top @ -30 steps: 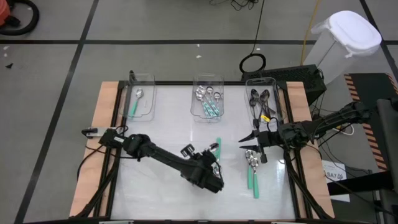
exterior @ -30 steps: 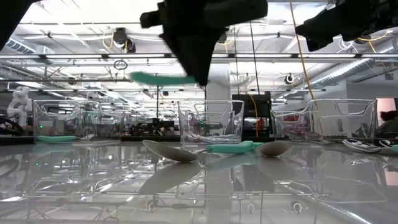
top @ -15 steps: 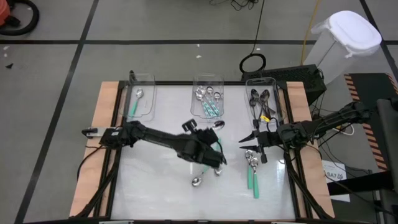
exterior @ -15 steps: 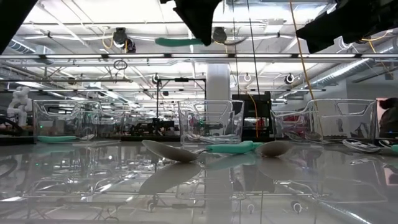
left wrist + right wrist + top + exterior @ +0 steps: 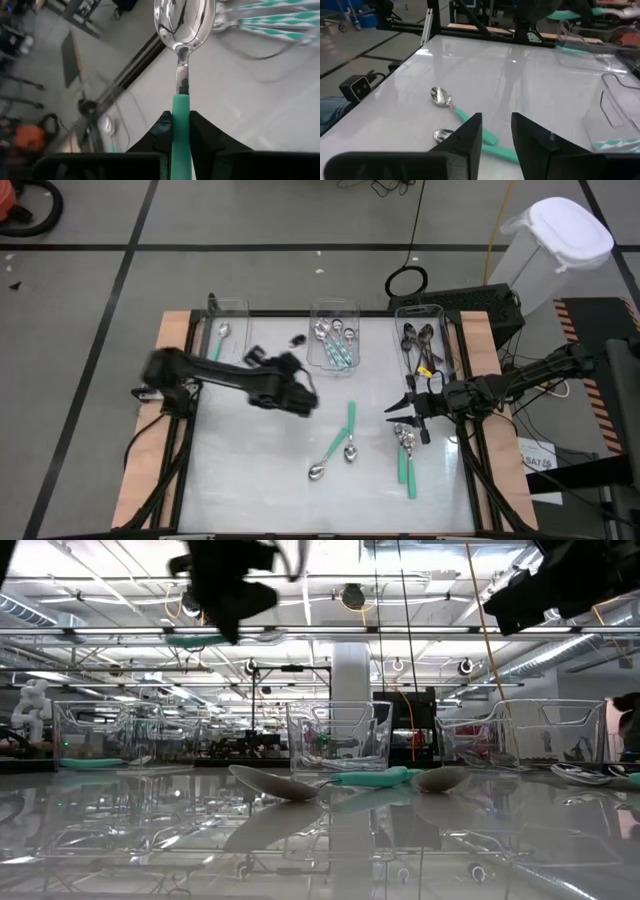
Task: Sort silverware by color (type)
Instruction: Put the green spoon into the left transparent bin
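My left gripper (image 5: 290, 370) hangs above the table's far left part, shut on a spoon with a silver bowl (image 5: 184, 22) and a teal handle (image 5: 195, 640). My right gripper (image 5: 395, 412) stands open at the right, nothing between its fingers (image 5: 496, 135). Two teal-handled spoons (image 5: 340, 445) lie flat mid-table. More of them (image 5: 405, 452) lie just near of the right gripper. At the far edge stand three clear bins. The left bin (image 5: 240, 330) holds a teal-handled spoon, the middle bin (image 5: 335, 310) several spoons, and the right bin (image 5: 440, 330) dark spoons. My left gripper pinches the spoon's teal handle (image 5: 181, 107) between its two fingers, close to where the bare metal neck begins. The handle runs along the fingers, and the bowl sticks out ahead of them. The spoon is lifted clear of the table.
The table has wooden strips along its left (image 5: 165, 380) and right sides. Cables and a dark box (image 5: 470, 305) sit behind the far right corner. A white bin (image 5: 560, 240) stands on the floor beyond. Bare table top (image 5: 250, 470) lies at the near left.
My left gripper has risen and swung from the table's middle toward its far left, carrying the teal-handled spoon clear of the table. The two spoons that lay under the arm now show. My right gripper has kept still.
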